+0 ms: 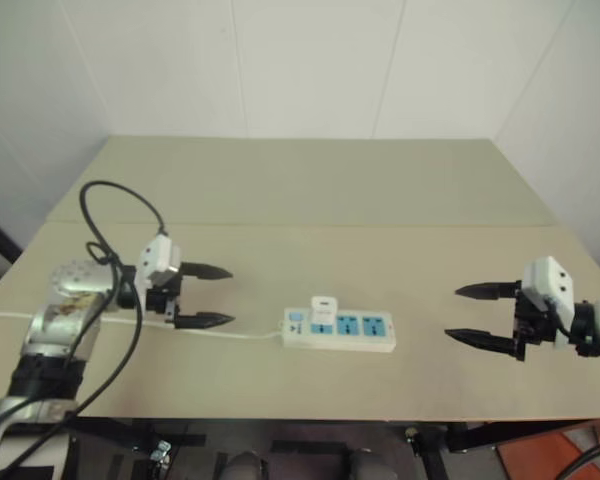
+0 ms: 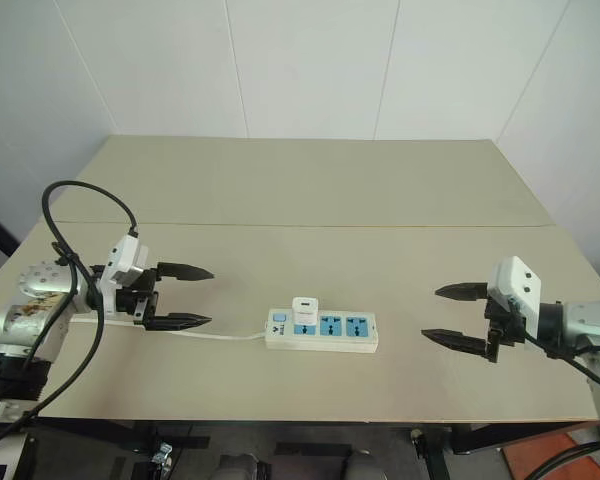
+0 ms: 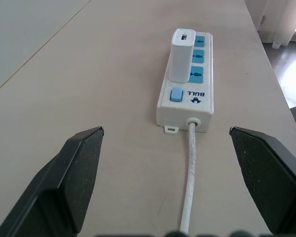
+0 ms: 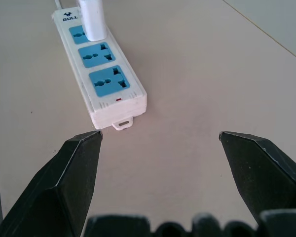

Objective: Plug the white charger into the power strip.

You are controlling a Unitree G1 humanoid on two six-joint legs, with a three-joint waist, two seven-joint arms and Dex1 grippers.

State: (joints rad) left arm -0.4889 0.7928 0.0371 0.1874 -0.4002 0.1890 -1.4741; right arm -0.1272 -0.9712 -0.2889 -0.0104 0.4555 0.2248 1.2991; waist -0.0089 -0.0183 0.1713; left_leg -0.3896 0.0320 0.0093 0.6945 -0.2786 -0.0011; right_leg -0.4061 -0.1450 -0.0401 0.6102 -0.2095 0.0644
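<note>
Pale beige, matte rectangular tabletop [image 1: 310, 190] crossed by a thin seam. Behind that tabletop, plain white panelled walls [image 1: 310, 60] meeting at corners. Below its right front edge, reddish-orange floor [image 1: 550, 455].

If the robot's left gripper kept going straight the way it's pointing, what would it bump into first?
Probably the power strip: the open left gripper points along the thin white cord toward the strip's switch end, where the white charger sits. Its height above the table is unclear.

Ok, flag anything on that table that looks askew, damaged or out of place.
Nothing stands out. The small white boxy charger sits upright in the socket nearest the switch of the long white power strip, which lies flat on the beige table.
</note>
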